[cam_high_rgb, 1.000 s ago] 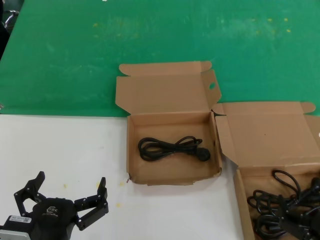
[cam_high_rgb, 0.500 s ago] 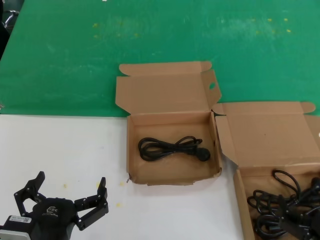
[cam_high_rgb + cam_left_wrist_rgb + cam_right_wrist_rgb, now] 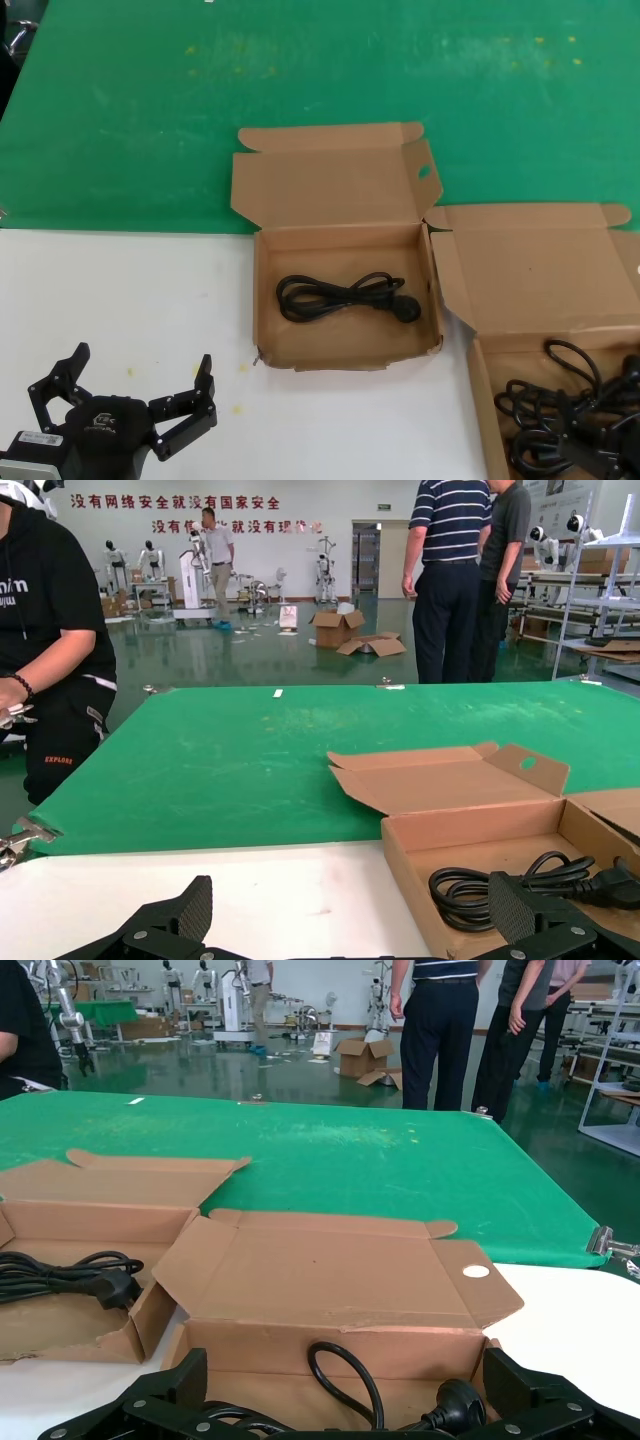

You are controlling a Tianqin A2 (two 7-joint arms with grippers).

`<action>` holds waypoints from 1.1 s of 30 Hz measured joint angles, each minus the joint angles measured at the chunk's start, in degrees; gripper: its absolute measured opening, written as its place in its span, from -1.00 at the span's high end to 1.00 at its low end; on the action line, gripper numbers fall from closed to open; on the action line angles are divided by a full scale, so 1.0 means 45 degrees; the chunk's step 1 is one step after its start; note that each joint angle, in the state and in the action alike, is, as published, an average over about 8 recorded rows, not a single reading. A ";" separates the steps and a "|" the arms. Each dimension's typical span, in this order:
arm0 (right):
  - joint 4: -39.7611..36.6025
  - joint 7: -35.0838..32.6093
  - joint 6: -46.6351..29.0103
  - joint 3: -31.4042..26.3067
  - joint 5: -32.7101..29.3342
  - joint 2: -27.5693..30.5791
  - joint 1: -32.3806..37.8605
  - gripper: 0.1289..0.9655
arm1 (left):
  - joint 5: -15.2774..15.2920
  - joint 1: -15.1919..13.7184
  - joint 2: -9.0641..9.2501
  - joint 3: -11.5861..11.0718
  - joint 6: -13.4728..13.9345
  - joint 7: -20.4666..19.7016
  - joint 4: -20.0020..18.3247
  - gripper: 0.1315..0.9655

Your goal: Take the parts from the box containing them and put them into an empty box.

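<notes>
The box with the round hole in its lid flap (image 3: 423,171) stands open at mid-table, its wall (image 3: 262,300) ragged at the front corner. One coiled black power cord (image 3: 345,295) lies in it, also seen in the left wrist view (image 3: 470,885). The box of cords (image 3: 482,400) sits at the front right, holding several tangled cords (image 3: 565,420). Its side flap shows a round hole too (image 3: 476,1271). My right gripper (image 3: 345,1385) is open and empty just above these cords (image 3: 455,1405). My left gripper (image 3: 140,362) is open and empty at the front left.
Both lids stand open toward the back (image 3: 330,185) (image 3: 540,265). White tabletop (image 3: 130,290) lies at the front, green mat (image 3: 300,70) behind. People and shelving are far off beyond the table.
</notes>
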 joint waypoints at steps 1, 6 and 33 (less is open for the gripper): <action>0.0000 0.0000 0.0000 0.0000 0.0000 0.0000 0.0000 -1.00 | 0.0000 0.0000 0.0000 0.0000 0.0000 0.0000 0.0000 -1.00; 0.0000 0.0000 0.0000 0.0000 0.0000 0.0000 0.0000 -1.00 | 0.0000 0.0000 0.0000 0.0000 0.0000 0.0000 0.0000 -1.00; 0.0000 0.0000 0.0000 0.0000 0.0000 0.0000 0.0000 -1.00 | 0.0000 0.0000 0.0000 0.0000 0.0000 0.0000 0.0000 -1.00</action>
